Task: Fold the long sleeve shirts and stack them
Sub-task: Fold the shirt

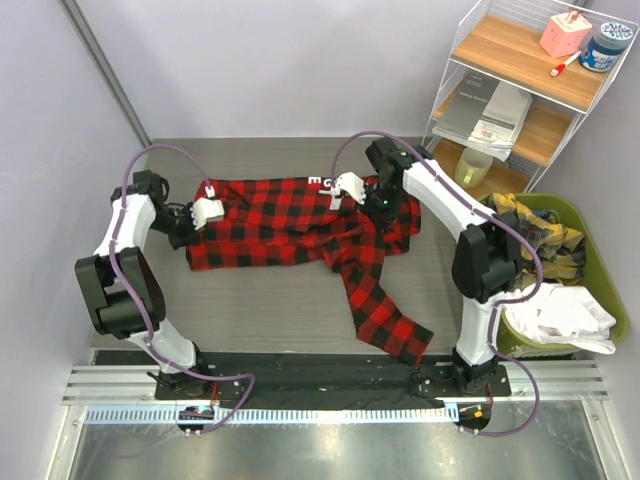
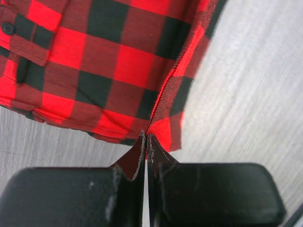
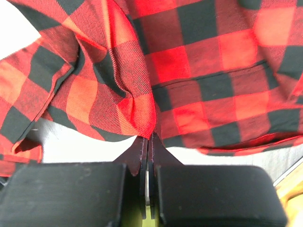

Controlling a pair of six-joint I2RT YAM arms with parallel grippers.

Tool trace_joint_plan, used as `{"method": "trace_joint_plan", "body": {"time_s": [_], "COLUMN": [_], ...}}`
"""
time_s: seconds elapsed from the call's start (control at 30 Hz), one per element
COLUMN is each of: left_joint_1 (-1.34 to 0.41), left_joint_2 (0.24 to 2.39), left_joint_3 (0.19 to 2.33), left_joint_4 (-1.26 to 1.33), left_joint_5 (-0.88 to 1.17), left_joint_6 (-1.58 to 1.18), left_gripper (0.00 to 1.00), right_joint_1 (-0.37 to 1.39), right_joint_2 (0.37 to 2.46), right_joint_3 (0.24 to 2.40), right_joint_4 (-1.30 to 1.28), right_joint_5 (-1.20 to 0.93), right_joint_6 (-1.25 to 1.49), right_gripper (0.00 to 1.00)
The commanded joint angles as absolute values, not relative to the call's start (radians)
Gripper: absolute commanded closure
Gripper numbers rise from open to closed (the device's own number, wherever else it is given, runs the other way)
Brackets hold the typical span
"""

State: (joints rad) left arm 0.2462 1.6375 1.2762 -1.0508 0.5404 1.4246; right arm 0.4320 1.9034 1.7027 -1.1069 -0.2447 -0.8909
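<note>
Nearest the lens in each wrist view, two black fingers meet tip to tip with red-and-black checked cloth caught between them. Both hands are closed on the same long sleeve shirt (image 1: 280, 225).

The left hand (image 2: 146, 137) pinches a thin edge at the shirt's left end, with bare grey tabletop (image 1: 260, 300) just beside it. The right hand (image 3: 147, 137) grips a bunched fold on the shirt's near side, right of centre, close to a white lettered patch (image 1: 318, 180).

Holding two separated points probably lets the arms draw the cloth taut and flat, or carry one edge over for a fold. No fold looks finished yet.

The shirt lies in the middle of the tabletop, its body running left to right between the two hands. One sleeve (image 1: 385, 310) trails away from the body, angling toward the near edge on the right, loose and untucked.
</note>
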Motion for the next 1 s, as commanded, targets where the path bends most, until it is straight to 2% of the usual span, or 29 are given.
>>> {"method": "trace_joint_plan", "body": {"time_s": [0.0,0.1,0.23,0.97], "left_joint_1": [0.227,0.221,0.221,0.181], "left_joint_2": [1.693,1.742,1.798,1.917], "left_joint_3": [1.342,1.380,1.422,1.542], "left_joint_4": [-0.989,-0.973,-0.960,-0.907], "left_joint_5": [0.554,0.538,0.526,0.497], "left_joint_6": [1.335,1.313,1.302,1.258], "left_gripper": [1.00,1.00,1.00,1.00], "right_joint_1": [0.408,0.391,0.385,0.345], "right_joint_2": [1.988,2.068,2.134,2.160], "right_joint_3": [1.870,2.011,2.078,2.039], "right_joint_4": [-1.178,-1.213,-1.255,-1.256], "right_joint_5": [-0.244,-0.247,-0.252,-0.264], "right_joint_6": [-0.956,-0.966,-0.988,-0.989], "right_gripper": [0.99,0.99,0.99,0.99]}}
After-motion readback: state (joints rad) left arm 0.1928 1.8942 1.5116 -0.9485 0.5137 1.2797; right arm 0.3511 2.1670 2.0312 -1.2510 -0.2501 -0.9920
